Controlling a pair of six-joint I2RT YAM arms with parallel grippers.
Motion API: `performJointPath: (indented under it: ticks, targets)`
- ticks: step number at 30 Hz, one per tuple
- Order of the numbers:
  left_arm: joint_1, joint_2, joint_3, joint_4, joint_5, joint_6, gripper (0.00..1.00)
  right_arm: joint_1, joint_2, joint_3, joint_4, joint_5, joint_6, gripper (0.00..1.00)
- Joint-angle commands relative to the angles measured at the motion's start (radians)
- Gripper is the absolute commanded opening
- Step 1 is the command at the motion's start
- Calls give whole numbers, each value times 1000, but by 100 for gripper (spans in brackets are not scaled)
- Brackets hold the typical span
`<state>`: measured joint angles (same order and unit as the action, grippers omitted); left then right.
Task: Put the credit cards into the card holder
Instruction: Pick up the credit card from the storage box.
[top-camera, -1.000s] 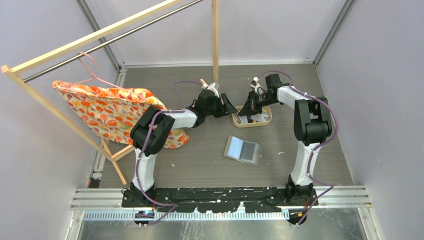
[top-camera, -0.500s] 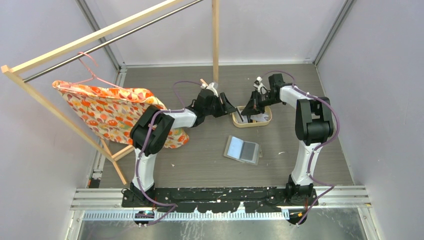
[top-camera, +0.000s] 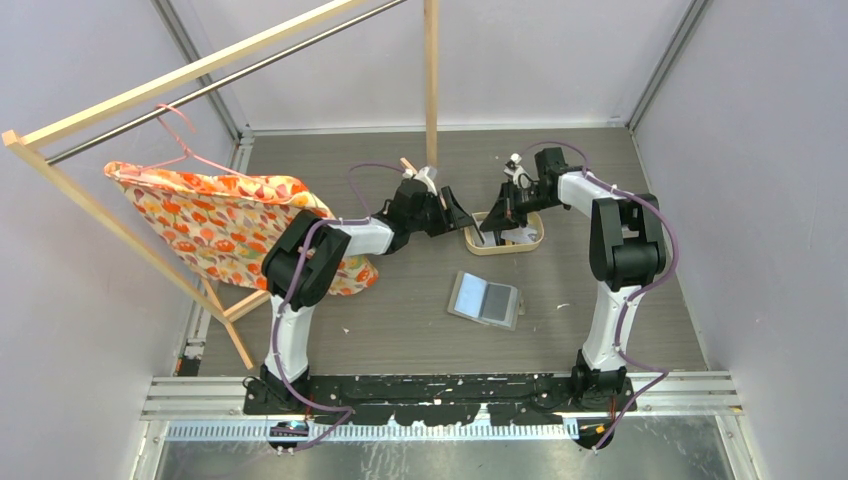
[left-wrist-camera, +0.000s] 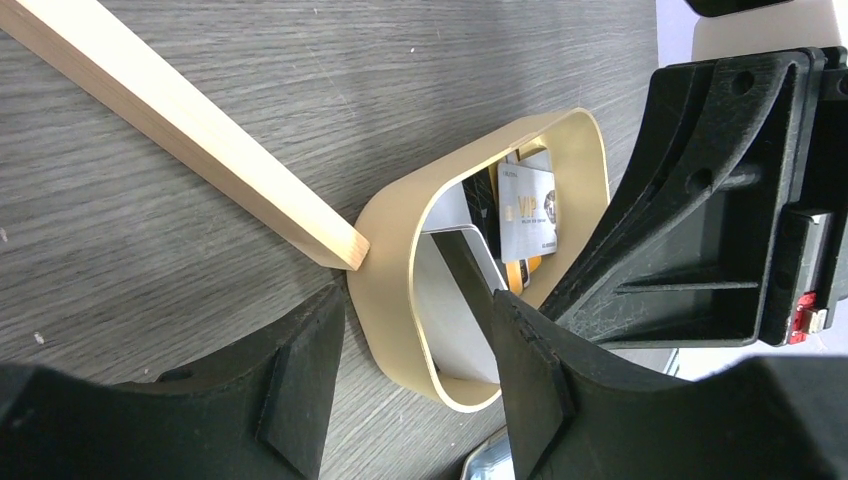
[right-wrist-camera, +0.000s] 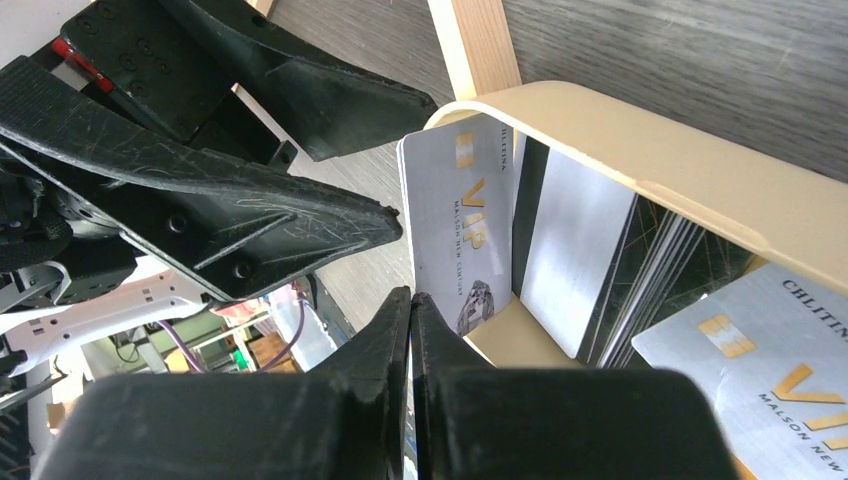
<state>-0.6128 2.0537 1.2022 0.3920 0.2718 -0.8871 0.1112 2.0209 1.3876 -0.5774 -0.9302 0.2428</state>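
Observation:
Several credit cards (right-wrist-camera: 570, 250) stand and lie in an oval light-wood tray (right-wrist-camera: 640, 140). My right gripper (right-wrist-camera: 411, 293) is down in the tray's left end, shut on the lower corner of a silver VIP credit card (right-wrist-camera: 455, 220) that leans upright against the wall. My left gripper (left-wrist-camera: 416, 296) is open, its fingers on either side of the near end of the tray (left-wrist-camera: 390, 260). The card holder (top-camera: 485, 299) lies unfolded on the table in front of the tray (top-camera: 538, 238), clear of both grippers (top-camera: 462, 218) (top-camera: 497, 222).
An upright wooden post (top-camera: 431, 80) stands just behind the tray's left end, and its foot (left-wrist-camera: 180, 130) touches the tray. A clothes rack with a patterned orange cloth (top-camera: 220, 225) fills the left side. Grey walls close in the table.
The right wrist has shifted slightly over the tray's left end. The left arm, the tray and the card holder have stayed put.

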Motion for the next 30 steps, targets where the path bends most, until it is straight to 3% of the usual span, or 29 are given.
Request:
performJointPath:
  ticks: [1,30]
  targets:
    - [6,7,30,42,19,-8,57,10,3,37,-7,-25,-9,7]
    - [16,22,19,103,44,-45,57,15,12,41,-17,-18,-18,4]
